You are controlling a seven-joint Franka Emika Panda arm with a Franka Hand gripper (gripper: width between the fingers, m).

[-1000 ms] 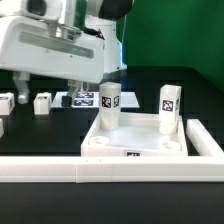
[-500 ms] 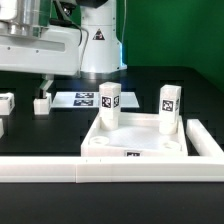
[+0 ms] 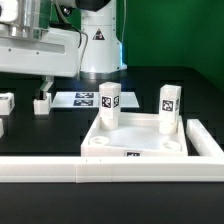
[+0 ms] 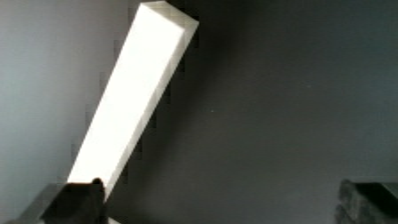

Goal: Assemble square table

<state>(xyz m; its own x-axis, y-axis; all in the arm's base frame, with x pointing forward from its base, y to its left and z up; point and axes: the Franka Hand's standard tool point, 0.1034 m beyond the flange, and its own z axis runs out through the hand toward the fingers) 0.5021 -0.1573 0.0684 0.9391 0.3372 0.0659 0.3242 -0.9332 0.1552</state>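
So in the last second your arm has swung off toward the exterior view's left, uncovering the robot base behind it, and it's still moving. The gripper (image 3: 42, 92) now hangs right over a loose leg (image 3: 41, 104) on the black tabletop, so my read is you're lining up the next pick, not placing anything. The jaws are spread wide with nothing between them. In the wrist view both fingertips (image 4: 79, 196) are far apart, and a long white bar (image 4: 128, 110) runs close past one of them. It's probably a piece of the border rail, but I can't say for sure from that angle. The square table (image 3: 140, 140) sits rim up on the exterior view's right, just behind the border rail (image 3: 60, 170). Counting: one slab, with one leg (image 3: 109, 103) and a second leg (image 3: 169, 107) standing upright at its far corners. There are three loose pieces out on the exterior view's left, the one under the gripper and two more near the frame edge. There's also one marker board (image 3: 85, 99) and a few rail pieces. So you look roughly halfway on legs, two in and two to go.
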